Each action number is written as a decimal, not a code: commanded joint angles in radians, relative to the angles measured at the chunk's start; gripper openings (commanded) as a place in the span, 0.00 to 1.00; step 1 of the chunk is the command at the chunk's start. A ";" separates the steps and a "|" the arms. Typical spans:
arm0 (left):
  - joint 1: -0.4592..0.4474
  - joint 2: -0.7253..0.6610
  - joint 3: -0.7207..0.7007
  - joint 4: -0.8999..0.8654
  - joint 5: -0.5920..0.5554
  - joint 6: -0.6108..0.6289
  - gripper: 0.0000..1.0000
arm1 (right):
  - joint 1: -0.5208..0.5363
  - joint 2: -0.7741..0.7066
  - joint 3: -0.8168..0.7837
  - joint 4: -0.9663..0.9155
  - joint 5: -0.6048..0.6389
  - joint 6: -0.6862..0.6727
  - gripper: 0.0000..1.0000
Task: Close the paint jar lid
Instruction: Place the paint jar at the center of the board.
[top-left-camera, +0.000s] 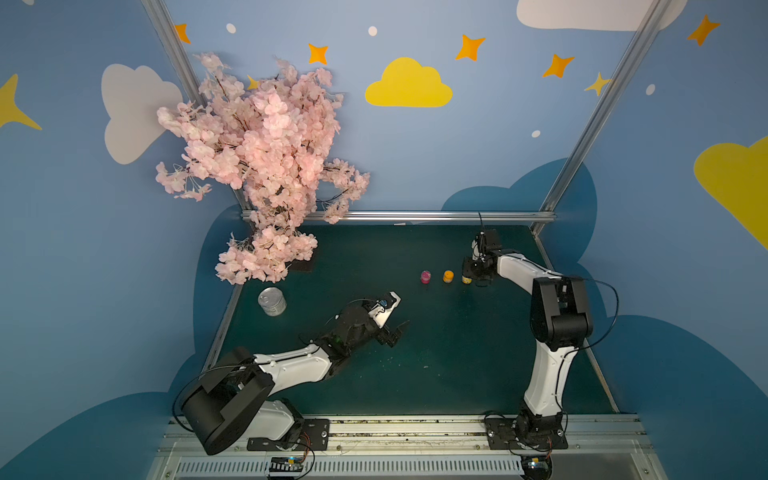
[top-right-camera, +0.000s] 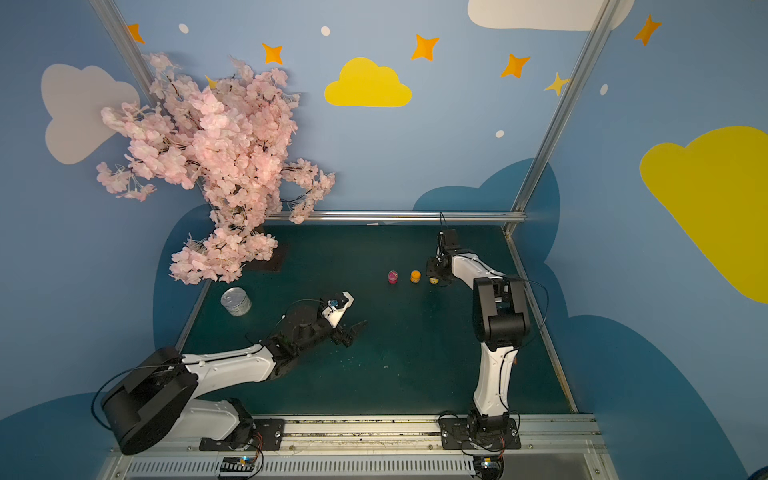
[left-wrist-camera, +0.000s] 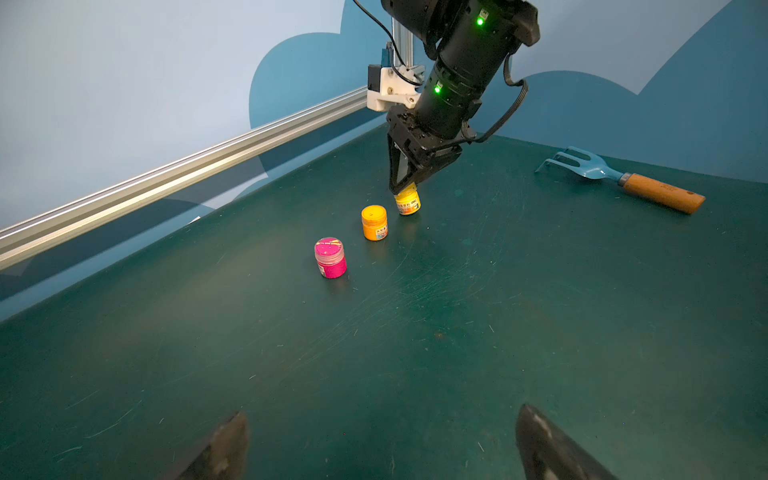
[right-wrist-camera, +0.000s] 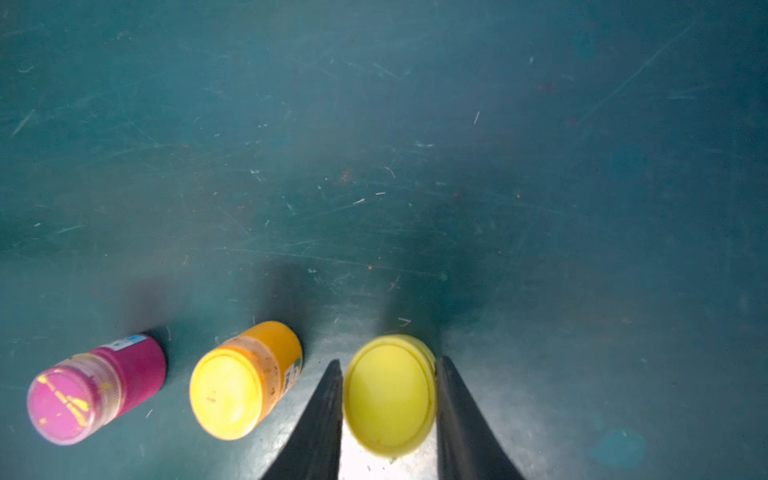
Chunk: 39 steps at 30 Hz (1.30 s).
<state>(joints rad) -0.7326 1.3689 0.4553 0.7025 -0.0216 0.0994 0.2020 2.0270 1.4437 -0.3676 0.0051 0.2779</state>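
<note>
Standing at the right end of a row of three, the yellow paint jar (top-left-camera: 467, 279) (top-right-camera: 434, 280) (left-wrist-camera: 409, 203) shows in both top views. Its yellow lid (right-wrist-camera: 390, 395) sits on top of it. My right gripper (right-wrist-camera: 390, 361) (left-wrist-camera: 401, 189) (top-left-camera: 472, 273) points down from above and is shut on that lid, one finger pressed on each side. My left gripper (left-wrist-camera: 382, 412) (top-left-camera: 397, 332) hovers low over the green table (top-left-camera: 457, 353), well in front and to the left of the jars, open with nothing between its fingers.
A capped orange jar (top-left-camera: 448, 276) (right-wrist-camera: 243, 380) and a capped pink jar (top-left-camera: 426, 276) (right-wrist-camera: 93, 390) stand left of the yellow one. A tin can (top-left-camera: 272, 301) and a pink blossom tree (top-left-camera: 257, 166) occupy the far left. A blue garden fork (left-wrist-camera: 623, 178) lies near the right wall.
</note>
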 joint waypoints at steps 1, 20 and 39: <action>0.005 -0.011 0.011 0.000 0.010 -0.010 1.00 | 0.014 0.000 0.000 -0.001 0.047 0.007 0.00; 0.006 -0.010 0.016 -0.011 0.040 -0.013 1.00 | 0.026 -0.030 -0.037 0.018 0.076 0.007 0.35; 0.006 -0.003 0.016 -0.008 0.056 -0.016 1.00 | 0.036 -0.123 -0.149 0.120 0.116 -0.014 0.57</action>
<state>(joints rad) -0.7311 1.3666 0.4553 0.6949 0.0174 0.0959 0.2279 1.9690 1.3178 -0.2913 0.0933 0.2802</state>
